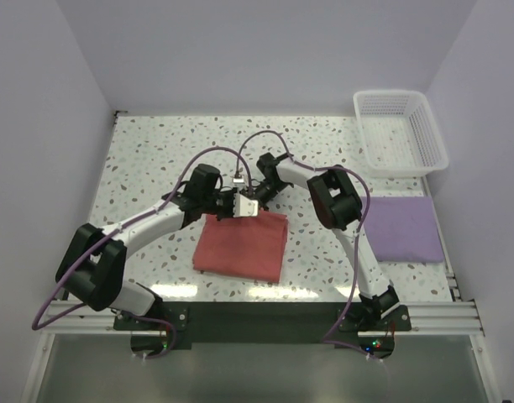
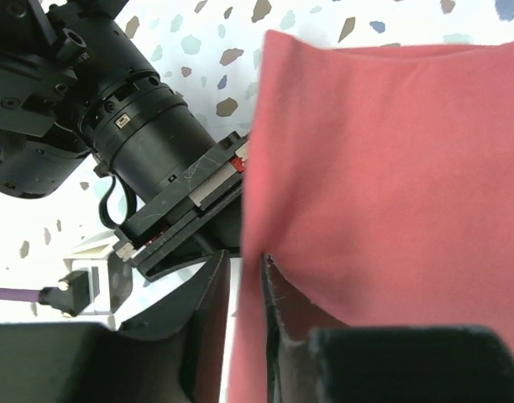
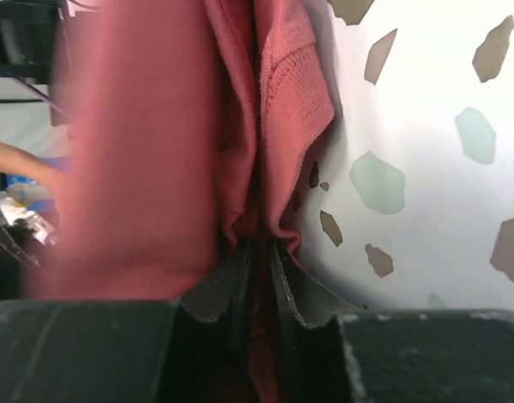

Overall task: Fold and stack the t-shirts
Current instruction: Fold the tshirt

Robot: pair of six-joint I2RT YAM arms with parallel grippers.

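The salmon red t-shirt [image 1: 240, 243] lies folded into a rectangle at the table's middle front. Both grippers meet at its far edge. My left gripper [image 1: 232, 204] [image 2: 243, 262] is slightly open: the shirt's edge [image 2: 383, 168] hangs between the fingers, resting against the right one, and a white strip of table shows beside the left one. My right gripper [image 1: 251, 204] [image 3: 261, 250] is slightly open around a bunched fold of the red shirt [image 3: 240, 126], which sits loose between its two pads. The pale lavender t-shirt [image 1: 404, 228] lies as a folded rectangle at the right.
A white lattice basket [image 1: 400, 133] stands at the back right corner. The right arm's black wrist [image 2: 148, 143] fills the upper left of the left wrist view, close to my left fingers. Speckled tabletop [image 1: 156, 159] surrounds the shirts, with white walls on three sides.
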